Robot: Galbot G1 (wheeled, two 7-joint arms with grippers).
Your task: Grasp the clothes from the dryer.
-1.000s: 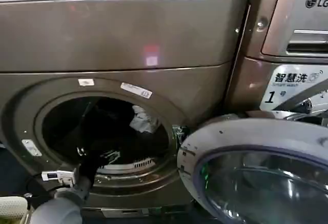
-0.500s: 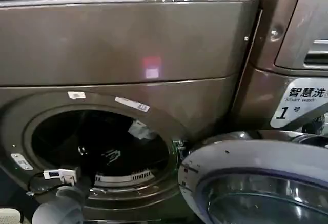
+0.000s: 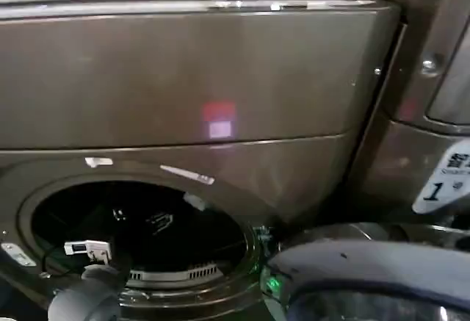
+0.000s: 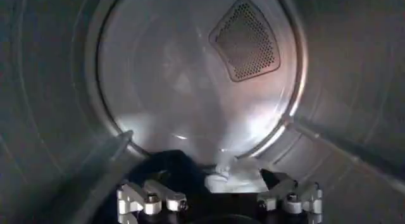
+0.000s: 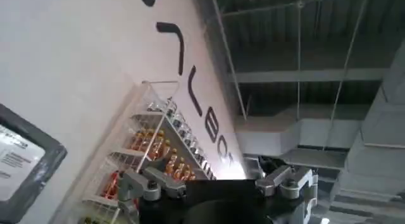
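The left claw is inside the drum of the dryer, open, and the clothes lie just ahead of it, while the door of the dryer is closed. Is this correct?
Not quite: the door is open, swung out to the robot's right, as the head view shows. The rest holds: in the left wrist view the left claw is open inside the dryer drum, with the clothes just ahead of it.

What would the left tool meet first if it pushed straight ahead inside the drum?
Probably the clothes: the dark and white bundle lies just ahead of the open left tool, low in the dryer. Beyond it stands the drum's back wall. Depth is hard to judge.
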